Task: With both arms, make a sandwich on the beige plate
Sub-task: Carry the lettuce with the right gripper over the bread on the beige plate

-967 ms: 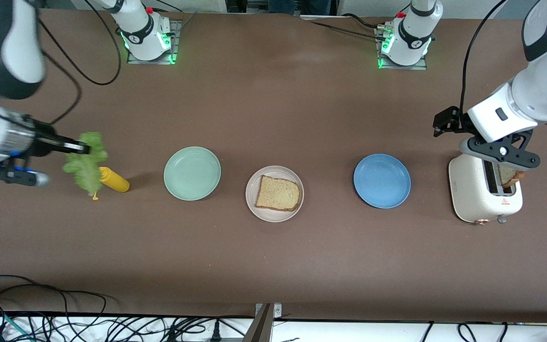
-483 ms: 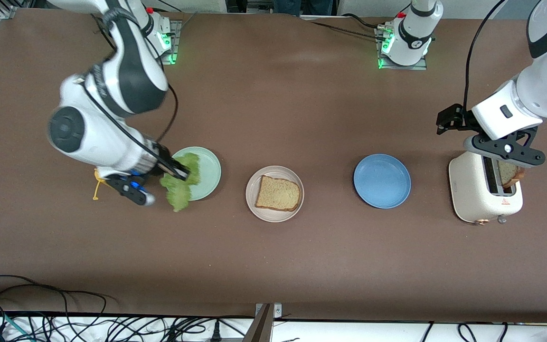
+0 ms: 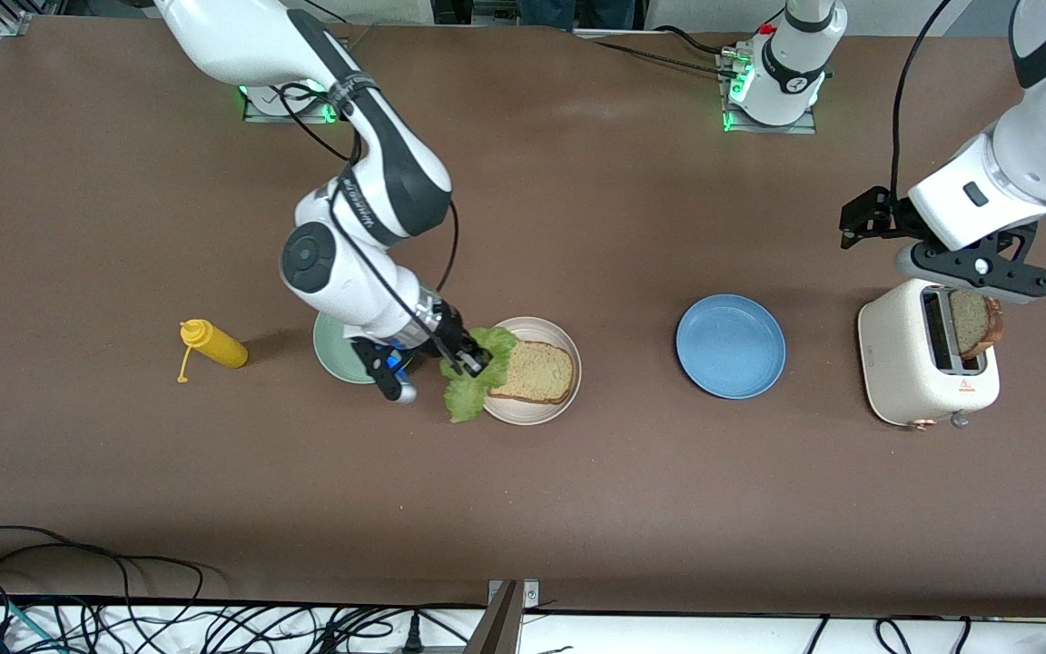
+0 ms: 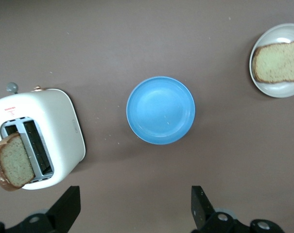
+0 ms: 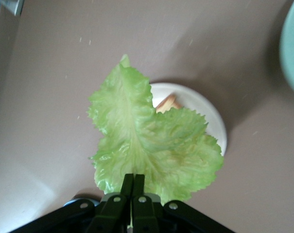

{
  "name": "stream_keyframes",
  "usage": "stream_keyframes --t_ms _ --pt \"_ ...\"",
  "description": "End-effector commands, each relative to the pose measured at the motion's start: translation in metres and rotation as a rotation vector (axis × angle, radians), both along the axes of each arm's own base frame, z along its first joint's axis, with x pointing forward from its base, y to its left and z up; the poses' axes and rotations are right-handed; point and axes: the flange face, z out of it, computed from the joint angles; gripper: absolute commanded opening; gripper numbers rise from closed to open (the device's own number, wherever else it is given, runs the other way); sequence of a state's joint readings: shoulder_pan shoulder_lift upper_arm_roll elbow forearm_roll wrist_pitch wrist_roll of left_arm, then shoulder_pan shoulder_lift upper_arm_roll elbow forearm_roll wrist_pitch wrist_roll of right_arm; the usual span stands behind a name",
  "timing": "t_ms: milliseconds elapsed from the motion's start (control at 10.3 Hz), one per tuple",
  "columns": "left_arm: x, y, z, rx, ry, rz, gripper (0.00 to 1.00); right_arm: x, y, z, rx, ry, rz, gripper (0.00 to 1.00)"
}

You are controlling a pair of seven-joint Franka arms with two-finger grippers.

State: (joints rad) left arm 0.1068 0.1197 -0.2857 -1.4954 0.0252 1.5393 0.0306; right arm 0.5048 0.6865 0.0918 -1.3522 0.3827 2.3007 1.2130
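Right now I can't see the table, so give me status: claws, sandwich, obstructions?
Right claw shut on lettuce leaf, over beige plate edge. Left claw open above toaster; second slice in slot. One bread slice plated. Nothing obstructing.

arms (image 3: 369, 191): glossy white, black joints | black cables | bases (image 3: 773, 86): green lights, red buttons

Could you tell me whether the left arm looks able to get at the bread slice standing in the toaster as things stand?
Probably yes: the left gripper hangs open over the toaster, and nothing covers the bread slice.
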Motion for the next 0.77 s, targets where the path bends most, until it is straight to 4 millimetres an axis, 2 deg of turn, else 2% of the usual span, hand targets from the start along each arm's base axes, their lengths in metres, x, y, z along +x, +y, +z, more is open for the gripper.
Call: stream_keyframes --t_ms 0,97,290,387,483,580,677 --pt "-0.019 0.010 0.002 0.005 -0.035 0.114 1.00 -0.013 0.041 -0.024 0.031 0.021 -0.017 0.00" --pt "-0.019 0.019 0.004 0.006 -0.038 0.122 1.00 -0.024 0.053 -0.035 0.013 0.030 0.009 0.00" --pt "-0.036 0.032 0.007 0.018 -0.038 0.136 1.00 -0.034 0.057 -0.053 -0.038 0.032 0.047 0.00" --pt "-0.040 0.034 0.004 0.020 -0.031 0.087 1.00 -0.040 0.063 -0.068 -0.076 0.023 0.076 0.00" --pt "-0.043 0.039 0.006 0.018 -0.033 0.038 1.00 -0.042 0.066 -0.084 -0.098 0.021 0.092 0.00" --pt "-0.045 0.030 0.005 0.016 -0.030 0.021 1.00 -0.040 0.066 -0.089 -0.125 -0.023 0.111 0.00" --pt "-0.044 0.036 0.004 0.006 -0.027 0.029 1.00 -0.039 0.064 -0.097 -0.154 -0.041 0.125 0.00"
